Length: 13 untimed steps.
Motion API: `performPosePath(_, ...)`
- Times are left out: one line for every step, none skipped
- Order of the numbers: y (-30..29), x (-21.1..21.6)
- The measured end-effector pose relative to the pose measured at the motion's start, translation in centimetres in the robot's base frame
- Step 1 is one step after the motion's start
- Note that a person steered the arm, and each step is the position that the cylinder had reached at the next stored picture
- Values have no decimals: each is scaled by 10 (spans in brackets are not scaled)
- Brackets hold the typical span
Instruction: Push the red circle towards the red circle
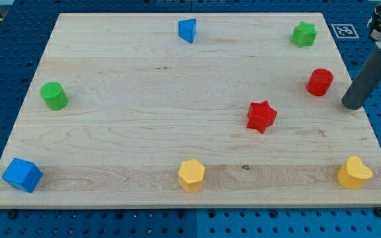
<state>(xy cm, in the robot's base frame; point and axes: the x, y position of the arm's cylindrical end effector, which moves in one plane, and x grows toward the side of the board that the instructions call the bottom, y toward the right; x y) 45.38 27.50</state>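
Note:
The red circle (pixel 320 81) is a short red cylinder near the board's right edge, upper part of the view. My tip (pixel 352 104) is the lower end of a dark rod that comes in from the top right. It stands just right of and slightly below the red circle, a small gap apart, not touching. A red star (pixel 262 116) lies to the lower left of the red circle.
On the wooden board (pixel 144 99): a green star (pixel 303 34) at top right, a blue block (pixel 187 30) at top centre, a green cylinder (pixel 53 96) at left, a blue cube (pixel 22 175) at bottom left, a yellow hexagon (pixel 192 175) at bottom centre, a yellow heart (pixel 354 172) at bottom right.

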Motion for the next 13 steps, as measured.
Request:
performPosePath(1,0)
performPosePath(19,-2)
performPosePath(14,-10)
performPosePath(-9,-29)
performPosePath(-31,-47)
performPosePath(-55,-54)
performPosePath(-81,-55)
performPosePath(-107,-55)
performPosePath(-133,-55)
performPosePath(-162,-55)
performPosePath(-190,-55)
performPosePath(-205,-54)
performPosePath(-211,-28)
